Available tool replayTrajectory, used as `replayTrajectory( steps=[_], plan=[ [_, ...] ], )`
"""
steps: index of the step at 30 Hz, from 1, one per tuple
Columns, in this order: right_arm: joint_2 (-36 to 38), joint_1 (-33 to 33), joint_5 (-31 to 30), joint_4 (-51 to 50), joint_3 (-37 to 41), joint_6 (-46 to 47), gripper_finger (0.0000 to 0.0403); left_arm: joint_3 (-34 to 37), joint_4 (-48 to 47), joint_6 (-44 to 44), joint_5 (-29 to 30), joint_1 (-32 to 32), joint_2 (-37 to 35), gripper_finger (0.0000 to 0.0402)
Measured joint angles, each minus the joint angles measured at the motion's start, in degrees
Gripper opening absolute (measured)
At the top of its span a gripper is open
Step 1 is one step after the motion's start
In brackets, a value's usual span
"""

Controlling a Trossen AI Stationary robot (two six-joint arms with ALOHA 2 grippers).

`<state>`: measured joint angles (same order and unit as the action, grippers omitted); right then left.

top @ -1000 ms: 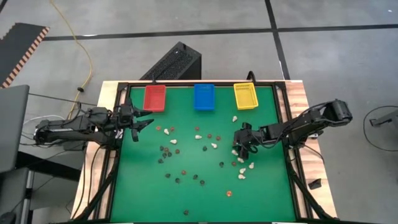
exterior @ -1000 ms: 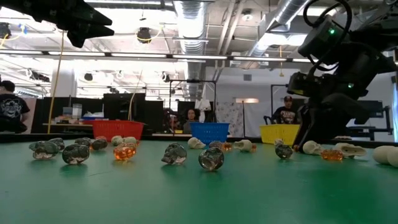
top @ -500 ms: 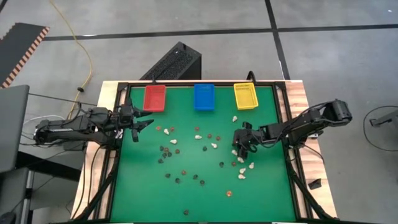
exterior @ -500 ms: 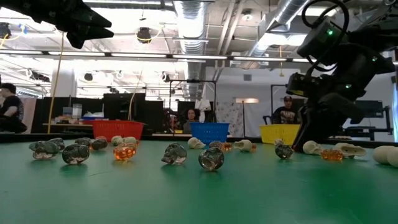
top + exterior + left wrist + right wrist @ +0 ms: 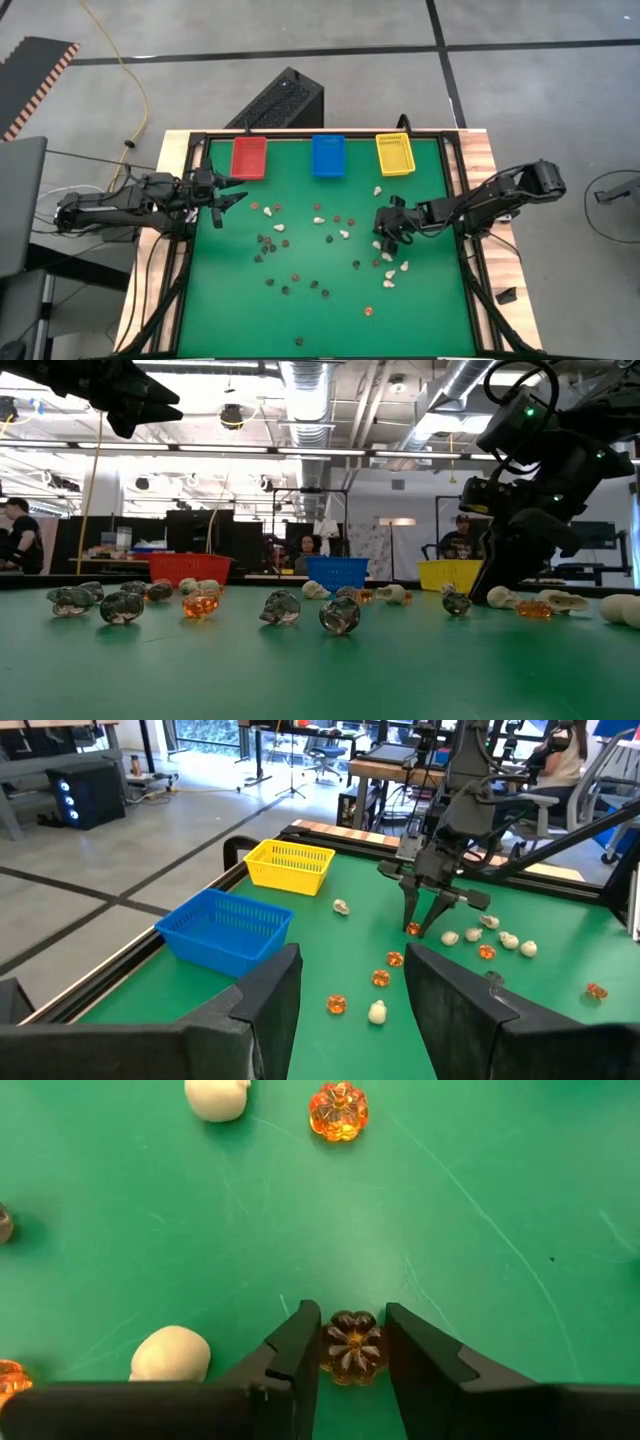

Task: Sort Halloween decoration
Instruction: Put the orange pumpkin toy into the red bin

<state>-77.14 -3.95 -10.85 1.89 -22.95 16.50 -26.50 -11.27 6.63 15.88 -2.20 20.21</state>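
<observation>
The right tool (image 5: 352, 1348) has closed on a little orange pumpkin (image 5: 351, 1348) down on the green desk (image 5: 480, 1200). The left tool (image 5: 228, 197), wide open, waits near the red bin (image 5: 248, 157). No writing shows.

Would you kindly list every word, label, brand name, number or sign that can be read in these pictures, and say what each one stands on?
No text can be read in any view.
Red bin, blue bin, yellow bin: no labels show.
Trinkets on the green table, including the orange pumpkin between the right tool's fingers: no markings.
Person's dark shirt at the low view's edge: a pale print, too small to read.
</observation>
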Motion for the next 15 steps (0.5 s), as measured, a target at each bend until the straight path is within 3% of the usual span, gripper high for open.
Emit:
replayTrajectory(
  steps=[15],
  plan=[
    [-0.09, 4.32, -2.61, 0.32, -11.99, -7.08, 0.0129, 0.0, -0.02, -0.18, 0.0, 0.01, 0.0, 0.0169]
  ],
)
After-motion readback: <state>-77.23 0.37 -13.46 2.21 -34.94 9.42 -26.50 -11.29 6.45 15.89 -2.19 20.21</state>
